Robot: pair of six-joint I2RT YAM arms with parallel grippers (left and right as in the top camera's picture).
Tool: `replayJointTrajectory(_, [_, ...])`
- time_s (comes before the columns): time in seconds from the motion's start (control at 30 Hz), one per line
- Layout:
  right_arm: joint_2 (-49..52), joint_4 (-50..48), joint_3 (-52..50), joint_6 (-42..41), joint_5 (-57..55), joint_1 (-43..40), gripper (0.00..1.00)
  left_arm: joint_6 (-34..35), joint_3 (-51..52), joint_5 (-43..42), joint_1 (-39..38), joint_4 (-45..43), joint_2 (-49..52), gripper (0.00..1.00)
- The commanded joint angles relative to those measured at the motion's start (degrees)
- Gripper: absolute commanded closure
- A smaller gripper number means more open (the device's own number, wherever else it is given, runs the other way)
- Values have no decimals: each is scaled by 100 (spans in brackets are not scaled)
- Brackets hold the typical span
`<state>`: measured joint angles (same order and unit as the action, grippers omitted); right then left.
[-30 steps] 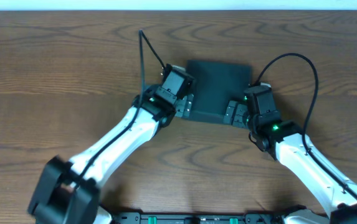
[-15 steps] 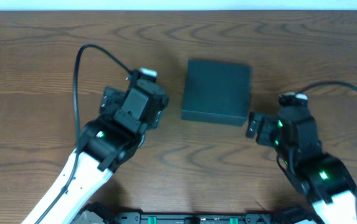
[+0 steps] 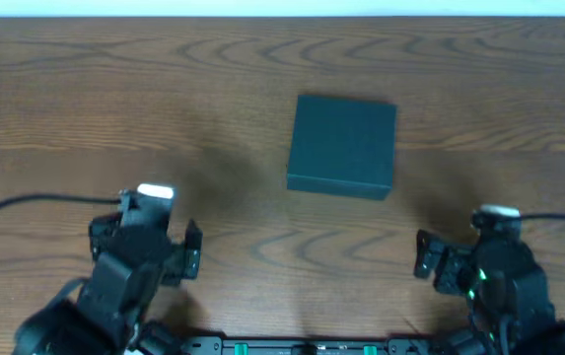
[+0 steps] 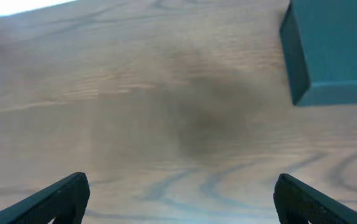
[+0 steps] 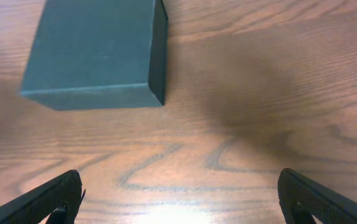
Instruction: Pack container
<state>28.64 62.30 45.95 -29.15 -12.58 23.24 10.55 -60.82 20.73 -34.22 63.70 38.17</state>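
Overhead: both arms backed off the container [image 3: 342, 145] vs prev frame. Box shut, mid-worktop [image 3: 85, 99], towards far edge. L gripper [image 3: 146, 235] at front-left, R gripper [image 3: 474, 261] at front-right, jaws wide apart, holding nothing.
L wrist: box top-right, well ahead.
R wrist: box top-left.

No readable text, labels, brands or numbers in any view. Box [image 3: 342, 143], at 2 o'clock from the centre of the table [image 3: 114, 118], shows plain matte faces with no print.

container [image 3: 342, 143]: dark teal, plain | table [image 3: 114, 108]: brown wood grain
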Motion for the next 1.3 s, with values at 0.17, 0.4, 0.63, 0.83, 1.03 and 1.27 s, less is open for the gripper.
replayJointTrajectory(0.17, [-315,90,35,-439,-37,127,1,533,1005,-356,9,-787,-1019,5])
replayJointTrajectory(0.4, [-315,568,35,-723,232,127,1,533,1005,-236,9,-874,-1016,5])
replayJointTrajectory(0.63, [-315,632,33,-723,232,127,1,533,1005,-238,9,-553,-1016,5])
replayJointTrajectory(0.83, [-315,632,33,-723,232,127,1,533,1005,-238,9,-188,-1016,5])
replayJointTrajectory(1.03, [-315,634,33,-723,232,127,1,533,1005,-238,9,-85,-1016,5])
replayJointTrajectory(1.27, [-885,699,13,-42,-9,-507,1,533,1005,-236,9,-85,-1016,4])
